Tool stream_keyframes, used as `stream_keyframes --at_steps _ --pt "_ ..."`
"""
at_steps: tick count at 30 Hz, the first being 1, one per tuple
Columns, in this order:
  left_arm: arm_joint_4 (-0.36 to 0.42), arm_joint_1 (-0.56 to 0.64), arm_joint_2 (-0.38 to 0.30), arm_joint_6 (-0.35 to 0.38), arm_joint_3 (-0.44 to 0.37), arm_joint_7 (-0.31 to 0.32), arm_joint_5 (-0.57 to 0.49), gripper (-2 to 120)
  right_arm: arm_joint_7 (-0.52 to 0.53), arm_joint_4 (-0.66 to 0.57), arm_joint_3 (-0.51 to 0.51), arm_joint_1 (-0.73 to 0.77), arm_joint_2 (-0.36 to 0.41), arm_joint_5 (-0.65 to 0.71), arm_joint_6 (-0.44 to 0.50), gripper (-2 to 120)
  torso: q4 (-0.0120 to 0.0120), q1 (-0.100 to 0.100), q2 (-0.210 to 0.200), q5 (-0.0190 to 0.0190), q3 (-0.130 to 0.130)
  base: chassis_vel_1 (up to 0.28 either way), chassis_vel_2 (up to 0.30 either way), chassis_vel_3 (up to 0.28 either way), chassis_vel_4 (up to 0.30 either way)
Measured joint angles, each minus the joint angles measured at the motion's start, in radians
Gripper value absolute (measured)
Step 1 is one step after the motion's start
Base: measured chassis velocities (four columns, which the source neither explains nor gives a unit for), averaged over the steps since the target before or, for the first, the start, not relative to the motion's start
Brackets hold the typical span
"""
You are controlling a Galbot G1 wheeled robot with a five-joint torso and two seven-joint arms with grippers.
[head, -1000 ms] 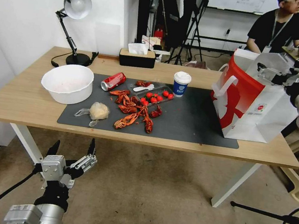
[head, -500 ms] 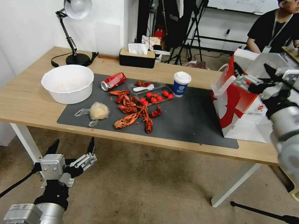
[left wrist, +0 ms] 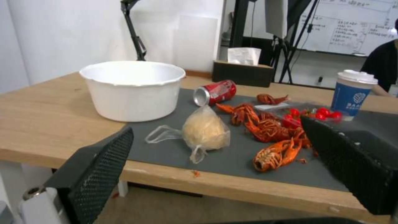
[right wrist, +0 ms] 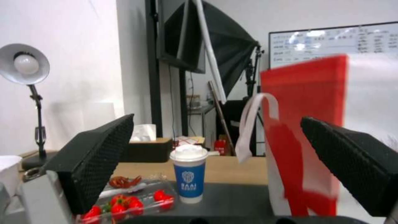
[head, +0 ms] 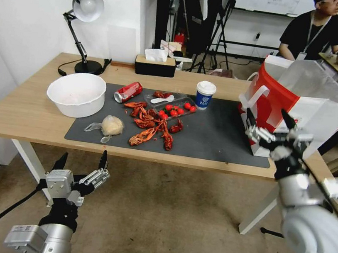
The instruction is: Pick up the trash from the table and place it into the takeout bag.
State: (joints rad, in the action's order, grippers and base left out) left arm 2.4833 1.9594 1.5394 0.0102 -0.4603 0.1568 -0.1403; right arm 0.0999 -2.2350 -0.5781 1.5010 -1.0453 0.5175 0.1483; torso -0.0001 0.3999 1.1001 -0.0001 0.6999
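Even, bright indoor light falls from overhead, leaving only faint, soft shadows beneath the white bowl (head: 76, 93) and the crayfish shells (head: 152, 126) on the dark mat (head: 213, 137), with hard glare only on the whiteboard. The head view bows straight lines outward toward its edges, as along the table (head: 19, 118) rim beyond the left gripper (head: 80, 163). In the right wrist view the takeout bag (right wrist: 331, 130) just ahead of the right gripper (right wrist: 215, 168) is smeared with blur, while its near fingers (right wrist: 95, 155) look soft and grainy.
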Motion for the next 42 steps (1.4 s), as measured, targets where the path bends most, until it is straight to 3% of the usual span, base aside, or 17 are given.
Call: stream_keyframes --at_steps 13,30,42 --pt "-0.010 -0.017 -0.016 0.000 -0.001 -0.001 -0.016 100 -0.037 0.085 0.021 0.209 -0.097 -0.057 0.144 100 -0.0001 0.000 0.000 0.0001 0.000 0.000 0.000 0.000 0.000" --pt "-0.012 -0.012 -0.024 -0.004 -0.002 0.001 -0.020 100 -0.054 0.140 0.036 0.263 -0.127 -0.068 0.191 100 0.0001 0.000 0.000 0.0000 0.000 0.000 0.000 0.000 0.000" --pt "-0.024 -0.010 -0.025 -0.019 -0.005 0.002 -0.020 100 -0.055 0.143 0.054 0.238 -0.135 -0.095 0.176 100 0.0001 0.000 0.000 0.0000 0.000 0.000 0.000 0.000 0.000"
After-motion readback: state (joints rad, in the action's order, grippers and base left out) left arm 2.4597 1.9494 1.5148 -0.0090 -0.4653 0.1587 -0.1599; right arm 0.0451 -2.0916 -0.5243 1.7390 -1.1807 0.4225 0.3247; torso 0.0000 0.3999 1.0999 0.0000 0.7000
